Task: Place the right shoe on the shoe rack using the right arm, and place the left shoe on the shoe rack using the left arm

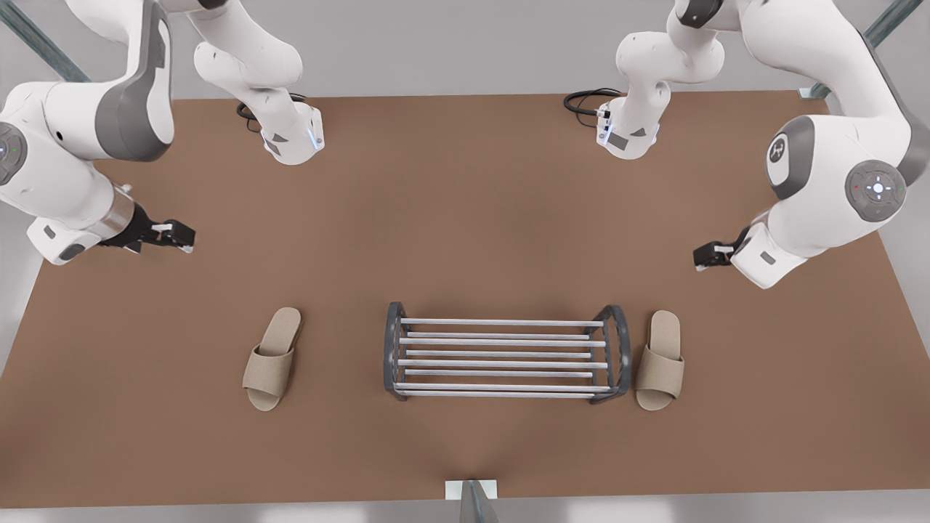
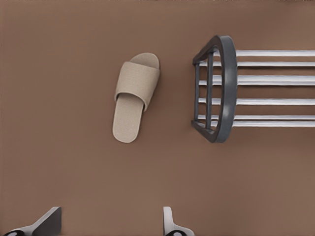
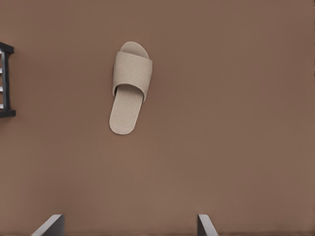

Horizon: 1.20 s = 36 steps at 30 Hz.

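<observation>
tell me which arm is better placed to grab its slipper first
Probably the left. The left gripper, open, hangs nearer the left slipper, which lies right beside the rack. The right gripper, also open, is farther from the right slipper.

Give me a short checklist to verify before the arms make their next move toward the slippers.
1. Left gripper open, holding nothing: ok.
2. Right gripper open, holding nothing: ok.
3. Left arm's slipper lies flat on the table, close to the rack but not touching it: ok.
4. Right arm's slipper lies flat, well apart from the rack: ok.
5. Rack stands upright: ok.
6. Each gripper right over its slipper: not ok, both hang off to the side.
</observation>
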Each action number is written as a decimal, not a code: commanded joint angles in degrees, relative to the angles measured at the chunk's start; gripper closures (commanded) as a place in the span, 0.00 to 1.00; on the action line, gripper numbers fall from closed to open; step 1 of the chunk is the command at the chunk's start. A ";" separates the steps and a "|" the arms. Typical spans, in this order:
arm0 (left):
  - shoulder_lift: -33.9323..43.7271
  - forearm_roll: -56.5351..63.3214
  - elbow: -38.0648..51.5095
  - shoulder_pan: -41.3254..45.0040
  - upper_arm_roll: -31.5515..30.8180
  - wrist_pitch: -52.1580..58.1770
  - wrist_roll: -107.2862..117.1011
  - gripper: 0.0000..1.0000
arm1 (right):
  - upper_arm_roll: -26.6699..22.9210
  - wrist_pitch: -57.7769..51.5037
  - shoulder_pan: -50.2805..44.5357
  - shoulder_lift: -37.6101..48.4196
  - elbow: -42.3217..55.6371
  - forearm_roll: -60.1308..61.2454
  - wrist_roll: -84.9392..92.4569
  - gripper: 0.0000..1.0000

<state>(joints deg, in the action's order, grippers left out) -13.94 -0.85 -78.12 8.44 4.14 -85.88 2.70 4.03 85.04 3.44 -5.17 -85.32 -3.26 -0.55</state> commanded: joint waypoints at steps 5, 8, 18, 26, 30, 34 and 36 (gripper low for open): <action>10.15 -18.45 -21.17 -0.09 6.05 -25.35 25.57 0.00 | 5.72 14.68 -1.24 4.46 -13.54 -7.03 4.94 0.00; 11.92 -43.53 -35.16 0.08 8.52 -48.13 25.34 0.00 | 12.49 37.53 -1.24 4.65 -28.66 -16.51 4.50 0.00; 4.10 -102.69 -50.99 5.44 8.08 -63.36 -75.91 0.00 | 13.19 69.03 -1.06 -5.29 -42.39 -97.28 -29.41 0.00; -1.44 -112.70 -51.08 5.27 11.86 -59.23 -95.17 0.00 | 12.49 63.14 -1.15 -17.85 -40.63 -119.88 -49.73 0.00; -1.70 -127.82 -50.99 4.83 12.48 -53.08 -95.25 0.00 | 10.38 63.05 -0.62 -17.33 -41.07 -119.88 -50.78 0.00; -6.54 -131.43 -50.82 3.68 13.53 -46.66 -94.64 0.00 | 9.59 61.64 -1.06 -18.73 -40.81 -121.11 -50.69 0.00; -8.82 -131.43 -49.94 3.68 13.53 -47.18 -94.55 0.00 | 8.36 61.64 -1.15 -19.96 -39.58 -122.16 -50.78 0.00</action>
<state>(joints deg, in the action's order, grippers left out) -22.30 -129.83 -128.07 12.18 17.67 -136.76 -62.30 12.78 147.05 2.33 -24.90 -125.22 -124.11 -33.75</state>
